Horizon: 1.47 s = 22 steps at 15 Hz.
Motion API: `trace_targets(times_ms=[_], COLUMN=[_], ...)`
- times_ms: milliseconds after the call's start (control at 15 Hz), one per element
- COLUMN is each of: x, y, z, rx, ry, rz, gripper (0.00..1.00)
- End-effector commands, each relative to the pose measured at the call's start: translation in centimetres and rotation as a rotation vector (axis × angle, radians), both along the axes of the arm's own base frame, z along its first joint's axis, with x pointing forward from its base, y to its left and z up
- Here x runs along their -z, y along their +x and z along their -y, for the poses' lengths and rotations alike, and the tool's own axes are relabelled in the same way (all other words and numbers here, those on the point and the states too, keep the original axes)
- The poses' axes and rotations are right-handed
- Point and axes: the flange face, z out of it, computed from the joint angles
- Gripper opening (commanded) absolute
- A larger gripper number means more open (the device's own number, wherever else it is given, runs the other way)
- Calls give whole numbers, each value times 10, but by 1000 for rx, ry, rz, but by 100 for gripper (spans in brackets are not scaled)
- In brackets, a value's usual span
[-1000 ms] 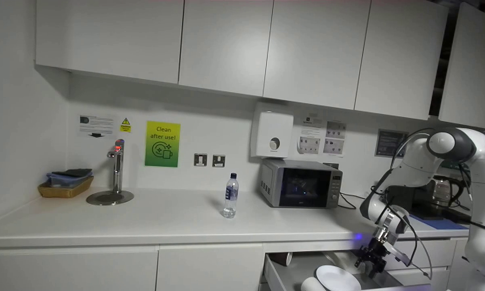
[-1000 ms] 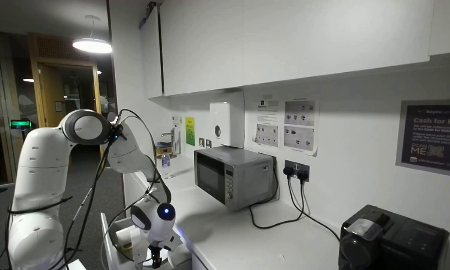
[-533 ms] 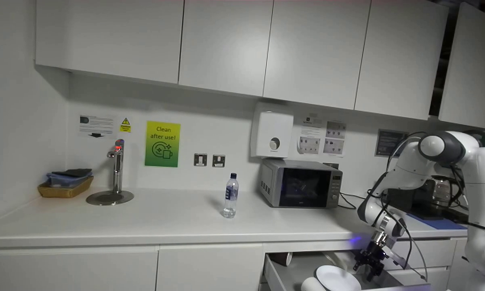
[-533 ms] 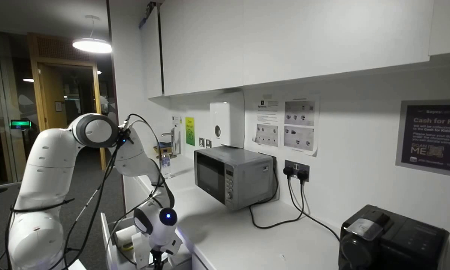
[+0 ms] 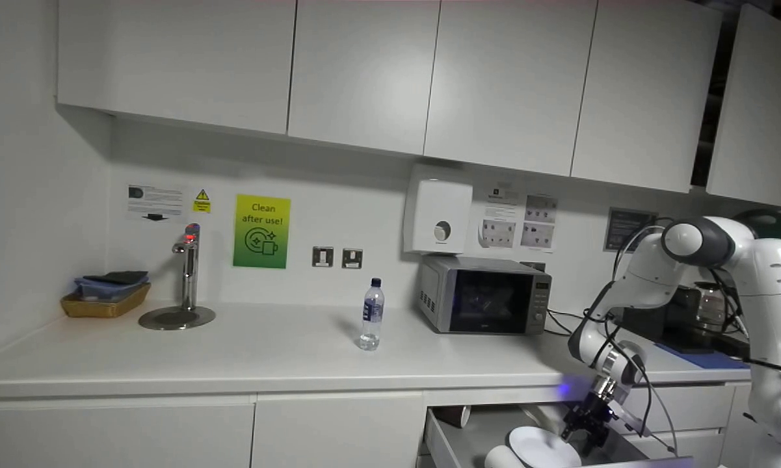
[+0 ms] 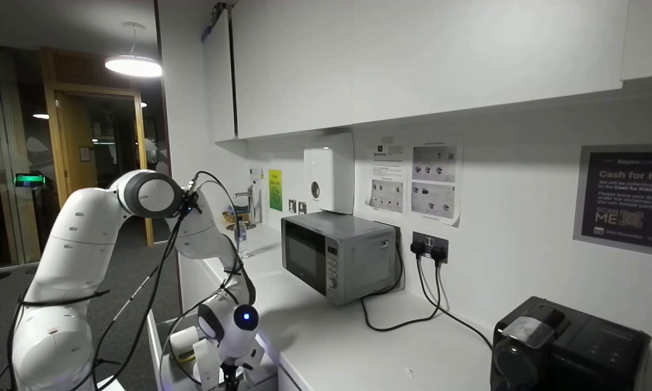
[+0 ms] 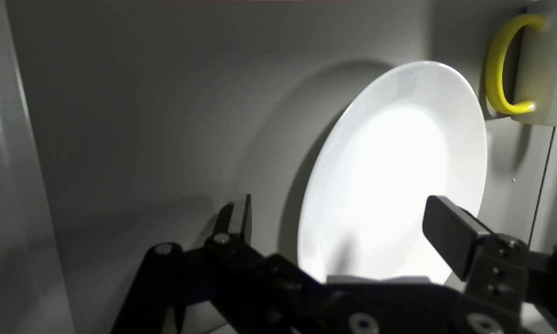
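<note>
Gripper (image 7: pixel 339 202) spread wide, nothing held, nr plate (image 7: pixel 399 162). Plate in pulled-out drawer (image 7: pixel 134 116), nr yellow-handled mug (image 7: pixel 551 74). Prob ceramic: stiff, slick, breakable, not v. heavy; best pinched at rim (image 7: pixel 329 176).

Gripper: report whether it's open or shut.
Open: in the wrist view the gripper has its fingers wide apart, with the white plate visible between them.
</note>
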Motion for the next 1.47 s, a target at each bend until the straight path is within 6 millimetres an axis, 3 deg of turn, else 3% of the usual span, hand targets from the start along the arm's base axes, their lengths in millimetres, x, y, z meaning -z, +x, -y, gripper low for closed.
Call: trace_targets(times_ms=[0,267,467,533,600,933,1200,1400], x=[8,12,14,15,16,17,6,-6], y=[7,13,15,16,16,15,10,11], z=[-7,-12,-14,-15,-16,-17,-20,-24], rx=[-15,-25,-27,-28,-29,-54,-109,-149], ry=[13,21,28,29,33,31,5,8], rz=[23,25,26,26,25,22,23,36], gripper=[100,100,94,88,70,32,2,1])
